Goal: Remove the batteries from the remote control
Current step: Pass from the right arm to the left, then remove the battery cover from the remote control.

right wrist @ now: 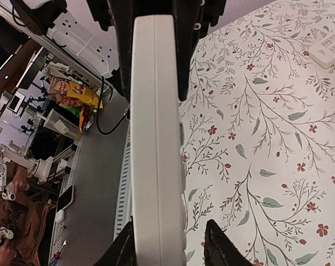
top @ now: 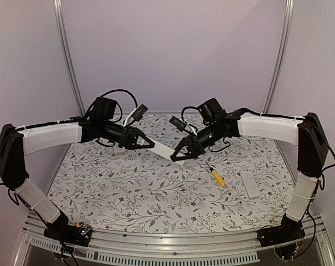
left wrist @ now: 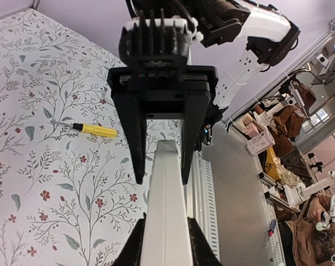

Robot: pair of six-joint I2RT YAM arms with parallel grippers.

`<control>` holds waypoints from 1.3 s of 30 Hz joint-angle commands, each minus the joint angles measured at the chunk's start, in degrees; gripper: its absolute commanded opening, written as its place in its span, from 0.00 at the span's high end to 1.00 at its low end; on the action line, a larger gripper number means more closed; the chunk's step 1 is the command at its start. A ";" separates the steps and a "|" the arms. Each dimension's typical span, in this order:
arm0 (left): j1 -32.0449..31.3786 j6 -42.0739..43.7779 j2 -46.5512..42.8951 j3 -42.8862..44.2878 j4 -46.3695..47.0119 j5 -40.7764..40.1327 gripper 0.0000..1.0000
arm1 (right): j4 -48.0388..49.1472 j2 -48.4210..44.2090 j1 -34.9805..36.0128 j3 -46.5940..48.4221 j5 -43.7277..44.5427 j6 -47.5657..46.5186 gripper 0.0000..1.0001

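While both arms reach inward from their bases, the remote control (top: 164, 149) hangs in the air between them, well above the flowered table (top: 117, 188). Each arm rises from its base, bends at the elbow and runs its forearm nearly level toward the remote, so the 2 wrists face each other across it.

The left gripper (top: 154, 145) takes the remote's left end. In its own wrist view its 2 fingers (left wrist: 135, 246) lie flush against either side of the white body, pinching it.

The right gripper (top: 177, 156) straddles the remote's right end, tilted down toward it. In its wrist view 1 finger (right wrist: 123, 250) lies against the remote, while the other (right wrist: 221, 246) shows a sliver of tablecloth between itself and the white edge. This pincer does not pinch but merely flanks the remote.

Both wrist cameras see the remote edge-on along its length, so its battery side is hidden and the batteries cannot be seen.

A yellow-handled tool (top: 217, 177) lies flat on the table to the right of and nearer than the remote, well apart from it. Just to the right of the tool rests a second white remote (top: 250, 184).
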 commanded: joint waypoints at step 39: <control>5.29 -15.64 0.72 -2.82 14.98 -7.60 1.00 | 58.48 -3.62 0.17 -20.12 26.19 44.88 0.15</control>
